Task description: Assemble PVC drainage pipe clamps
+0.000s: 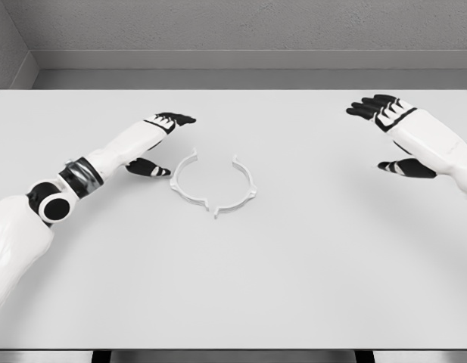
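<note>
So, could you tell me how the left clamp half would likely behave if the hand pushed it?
The left clamp half is a thin arc, so probably light and slightly springy. Lying flat on the smooth table, it would likely slide or spin rather than roll. The left hand is open beside it.

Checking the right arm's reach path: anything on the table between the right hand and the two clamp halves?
Nothing. In the head view, the stretch of table between the right hand and the clamp halves is bare white surface.
</note>
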Robot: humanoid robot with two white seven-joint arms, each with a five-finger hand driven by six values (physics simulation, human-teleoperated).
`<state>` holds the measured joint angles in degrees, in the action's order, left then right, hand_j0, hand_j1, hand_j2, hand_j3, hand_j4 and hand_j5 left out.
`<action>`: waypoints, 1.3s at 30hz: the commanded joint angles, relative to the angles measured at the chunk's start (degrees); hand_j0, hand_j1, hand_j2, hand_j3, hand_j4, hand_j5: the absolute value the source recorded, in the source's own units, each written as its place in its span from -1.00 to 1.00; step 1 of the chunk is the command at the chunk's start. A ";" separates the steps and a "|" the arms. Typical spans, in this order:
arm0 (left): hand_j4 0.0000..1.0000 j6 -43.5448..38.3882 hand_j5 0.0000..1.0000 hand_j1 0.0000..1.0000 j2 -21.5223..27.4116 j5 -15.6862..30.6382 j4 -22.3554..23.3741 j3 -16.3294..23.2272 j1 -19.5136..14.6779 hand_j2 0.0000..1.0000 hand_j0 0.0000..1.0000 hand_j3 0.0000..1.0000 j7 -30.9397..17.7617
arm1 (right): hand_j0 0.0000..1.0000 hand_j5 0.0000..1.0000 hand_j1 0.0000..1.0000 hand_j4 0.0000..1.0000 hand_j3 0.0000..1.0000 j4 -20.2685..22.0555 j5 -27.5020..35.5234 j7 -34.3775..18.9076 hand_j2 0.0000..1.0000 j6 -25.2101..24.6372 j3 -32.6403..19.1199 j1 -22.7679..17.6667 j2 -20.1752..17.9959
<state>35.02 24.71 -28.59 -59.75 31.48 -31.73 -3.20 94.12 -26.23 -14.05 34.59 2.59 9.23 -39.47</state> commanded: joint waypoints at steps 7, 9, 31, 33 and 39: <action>1.00 -0.02 1.00 1.00 -0.10 0.29 -0.72 0.25 0.18 1.00 1.00 1.00 0.03 | 1.00 1.00 1.00 1.00 1.00 0.10 0.74 0.07 1.00 0.41 -0.83 -0.09 0.09; 1.00 -0.02 1.00 1.00 -0.19 0.29 -0.72 0.25 0.26 1.00 1.00 1.00 0.03 | 1.00 1.00 1.00 1.00 1.00 0.10 0.74 0.07 1.00 0.41 -0.83 0.00 0.09; 1.00 -0.02 1.00 1.00 -1.24 0.29 -2.65 1.22 0.88 1.00 1.00 1.00 0.03 | 1.00 1.00 1.00 1.00 1.00 0.54 0.74 0.07 1.00 0.41 -0.66 0.09 0.18; 1.00 -0.02 1.00 1.00 -1.59 0.29 -2.92 1.22 1.05 1.00 1.00 1.00 0.03 | 1.00 1.00 1.00 1.00 1.00 0.54 0.74 0.07 1.00 0.41 -0.57 0.09 0.18; 1.00 -0.02 1.00 1.00 -2.03 0.38 -2.92 1.30 1.14 1.00 1.00 1.00 0.03 | 1.00 1.00 1.00 1.00 1.00 0.63 0.74 0.07 1.00 0.41 -0.57 0.09 0.18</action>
<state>35.01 22.76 -28.63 -62.59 32.83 -30.67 -3.19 94.71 -25.89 -14.01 35.08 2.05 9.32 -39.24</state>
